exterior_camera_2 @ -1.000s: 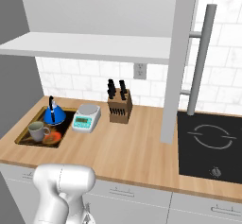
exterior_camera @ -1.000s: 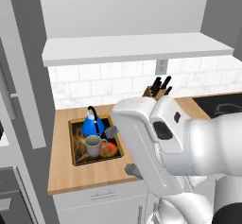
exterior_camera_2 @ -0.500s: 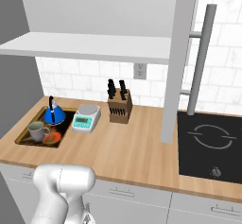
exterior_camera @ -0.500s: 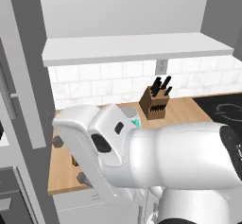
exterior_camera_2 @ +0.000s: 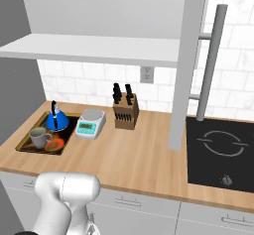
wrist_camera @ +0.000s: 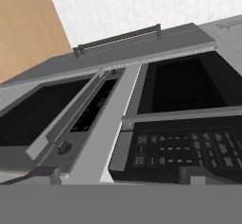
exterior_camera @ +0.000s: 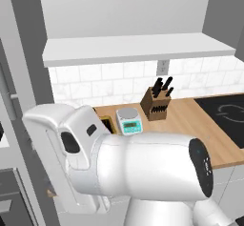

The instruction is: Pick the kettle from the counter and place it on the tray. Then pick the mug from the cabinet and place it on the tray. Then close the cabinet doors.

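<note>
While upright on tray (exterior_camera_2: 24,147), kettle (exterior_camera_2: 57,122) spout seemingly faces away from mug (exterior_camera_2: 39,138).

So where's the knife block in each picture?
Left base view: the knife block stands right of the middle, at the back of the counter.
Right base view: the knife block stands near the middle, slightly left.
Shared landmark: the white scale sits just to its left in both.

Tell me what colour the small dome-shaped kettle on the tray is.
Shiny blue kettle with black handle; clearest in right base view.
</note>
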